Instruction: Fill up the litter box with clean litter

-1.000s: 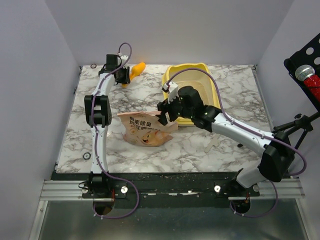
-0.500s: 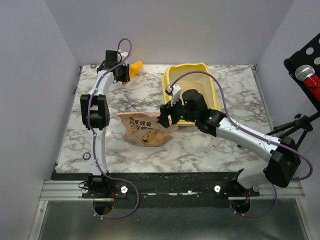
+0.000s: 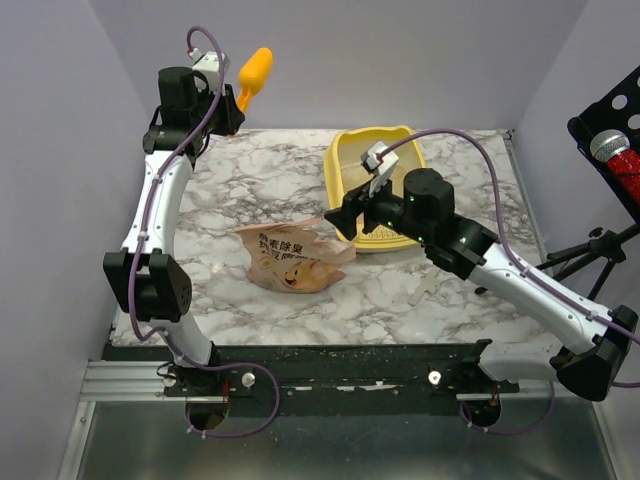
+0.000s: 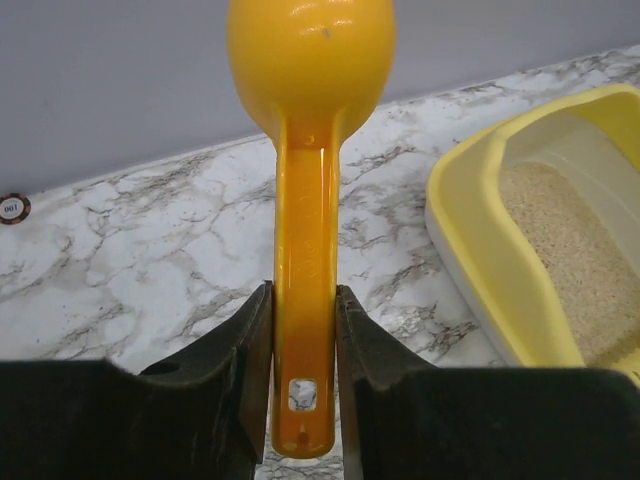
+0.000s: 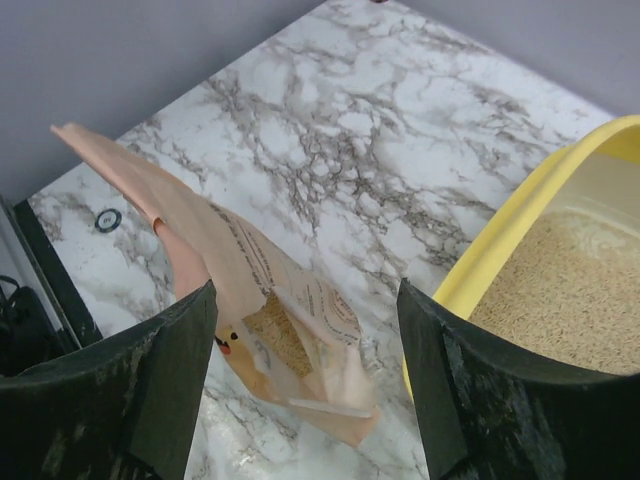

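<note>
Marble-patterned table [image 3: 250, 190] — litter box [image 3: 370, 134], grey walls [image 3: 400, 60]

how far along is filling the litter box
Done: the litter box already holds a layer of clean litter. In hand: the left gripper is shut on the orange scoop, raised; the right gripper hangs open over the bag, which lies opened with granules inside. Left: probably emptying that and levelling.

tan bag [image 3: 290, 262] printed with dark Chinese characters, 除臭 among them, rest too small to read
</note>
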`<move>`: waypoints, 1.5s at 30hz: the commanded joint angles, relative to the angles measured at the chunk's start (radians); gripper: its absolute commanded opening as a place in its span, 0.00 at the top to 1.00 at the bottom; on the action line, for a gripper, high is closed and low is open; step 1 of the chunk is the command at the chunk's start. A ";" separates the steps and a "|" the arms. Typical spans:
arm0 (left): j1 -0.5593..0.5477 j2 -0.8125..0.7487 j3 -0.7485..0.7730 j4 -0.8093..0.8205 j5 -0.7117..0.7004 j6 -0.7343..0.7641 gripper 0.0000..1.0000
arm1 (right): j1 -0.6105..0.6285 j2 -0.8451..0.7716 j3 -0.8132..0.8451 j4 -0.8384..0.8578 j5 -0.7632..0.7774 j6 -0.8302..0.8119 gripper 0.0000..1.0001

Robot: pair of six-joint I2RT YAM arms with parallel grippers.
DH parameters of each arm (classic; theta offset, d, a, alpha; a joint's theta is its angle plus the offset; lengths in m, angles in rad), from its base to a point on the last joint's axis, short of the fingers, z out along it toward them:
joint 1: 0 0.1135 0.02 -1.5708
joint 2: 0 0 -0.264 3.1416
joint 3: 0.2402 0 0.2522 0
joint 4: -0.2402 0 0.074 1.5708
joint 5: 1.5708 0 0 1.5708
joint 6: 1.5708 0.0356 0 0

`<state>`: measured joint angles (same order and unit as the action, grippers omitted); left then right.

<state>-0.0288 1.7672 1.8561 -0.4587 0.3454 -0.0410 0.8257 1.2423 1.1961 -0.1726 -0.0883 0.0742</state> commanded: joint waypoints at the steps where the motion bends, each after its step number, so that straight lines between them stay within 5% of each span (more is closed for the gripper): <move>1: -0.023 -0.136 -0.124 0.002 0.082 -0.104 1.00 | 0.007 -0.015 0.098 -0.141 0.085 -0.004 0.20; 20: -0.123 -0.796 -0.741 0.371 0.487 -0.494 1.00 | 0.007 -0.187 0.085 -0.102 -0.102 0.139 0.20; 32: -0.123 -0.910 -0.985 0.850 0.573 -0.848 1.00 | 0.007 -0.090 0.053 0.206 -0.324 0.341 0.21; 45: -0.125 -0.968 -1.018 0.902 0.586 -0.896 1.00 | 0.007 0.011 0.042 0.430 -0.398 0.433 0.21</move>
<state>-0.1513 0.8146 0.8623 0.3813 0.8989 -0.9112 0.8257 1.2278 1.2449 0.1162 -0.4118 0.4465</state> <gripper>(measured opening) 0.341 0.794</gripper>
